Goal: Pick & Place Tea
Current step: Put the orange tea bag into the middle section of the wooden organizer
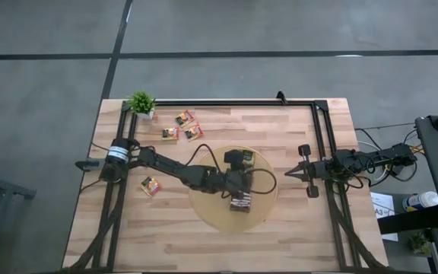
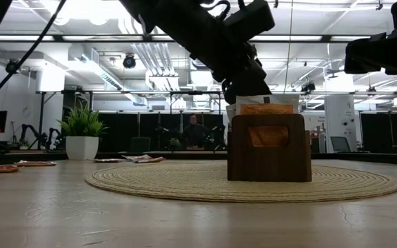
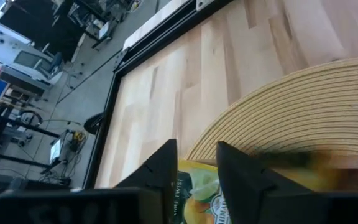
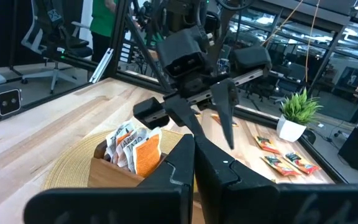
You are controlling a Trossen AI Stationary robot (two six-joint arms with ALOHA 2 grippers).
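Several tea sachets (image 4: 135,152) stand upright in the brown box (image 1: 241,202) on the round mat (image 1: 204,205), directly beneath the left gripper (image 4: 213,124), whose jaws are parted and empty, while four more sachets (image 1: 185,118) lie toward the plant (image 1: 141,102); the right gripper (image 1: 289,173) waits shut at the bench edge.

The high view looks straight down on the whole table (image 1: 295,236). The low view sits at tabletop height, close to the round mat (image 2: 185,182). Both wrist views look forward and share that mat, and the left one also shows a tea sachet and the room beyond.
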